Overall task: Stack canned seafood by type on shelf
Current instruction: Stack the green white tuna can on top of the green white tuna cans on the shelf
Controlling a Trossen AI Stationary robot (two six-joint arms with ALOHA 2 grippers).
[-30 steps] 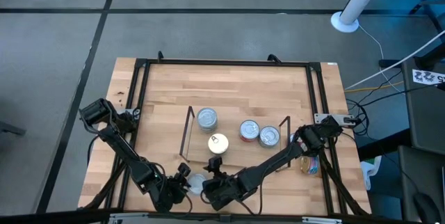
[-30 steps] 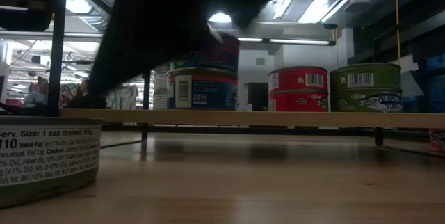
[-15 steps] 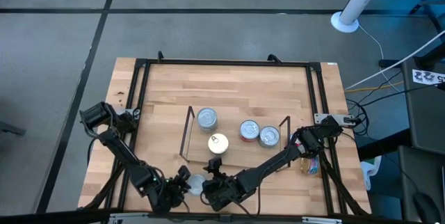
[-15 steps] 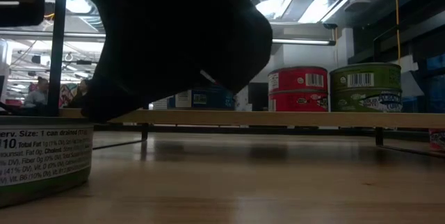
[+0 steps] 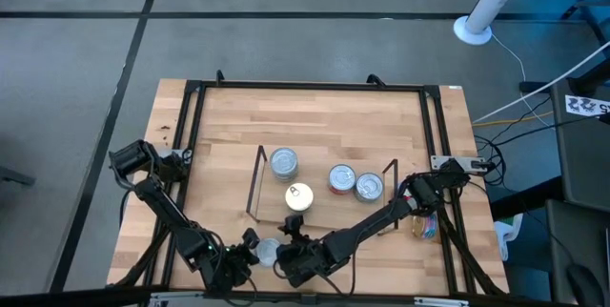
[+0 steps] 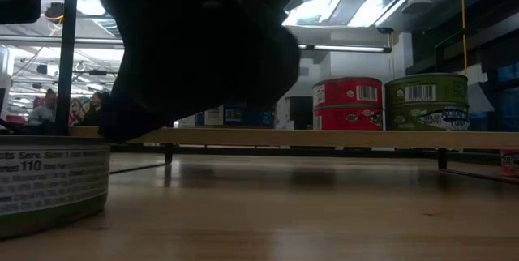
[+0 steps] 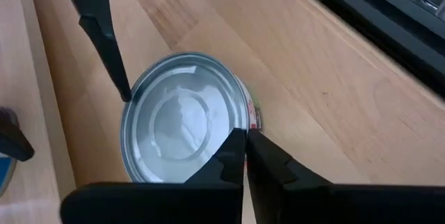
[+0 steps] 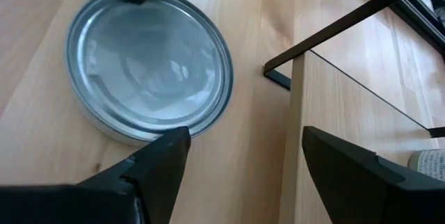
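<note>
Since a second earlier the left gripper (image 7: 245, 156) had been snapped shut — its two dark fingers were now pressed flat together, nothing pinched between them, and its arm had been drawn a touch nearer the table's front edge. In the left wrist view the joined fingertips were seen hovering over the rim of a flat round silver-topped tin (image 7: 184, 126) with a strip of red and green label at its side, lying on the pale wooden tabletop (image 5: 324, 121) just in front of the shelf.

The same tin (image 5: 268, 250) was found in the high view between the two grippers, near the front edge. The right gripper (image 8: 240, 158) was held close beside it — fingers spread wide, nothing gripped, the tin (image 8: 149, 64) lying just ahead of the gap.

The low light-wood shelf board with thin black wire uprights (image 5: 324, 214) was placed at mid-table. Four tins were seen on it from above: a silver-topped one (image 5: 283, 162) towards the back left, a pale gold-topped one (image 5: 298, 196) nearer the front, then a red-sided tin (image 5: 342, 178) and a silver-topped neighbour (image 5: 369, 186) touching side by side at the right. In the low view the red-labelled tin (image 6: 347, 104) and an olive-green-labelled tin (image 6: 426, 101) were seen standing on the board, with the loose tin's printed white label (image 6: 53, 181) looming at the near left under a dark arm.
</note>
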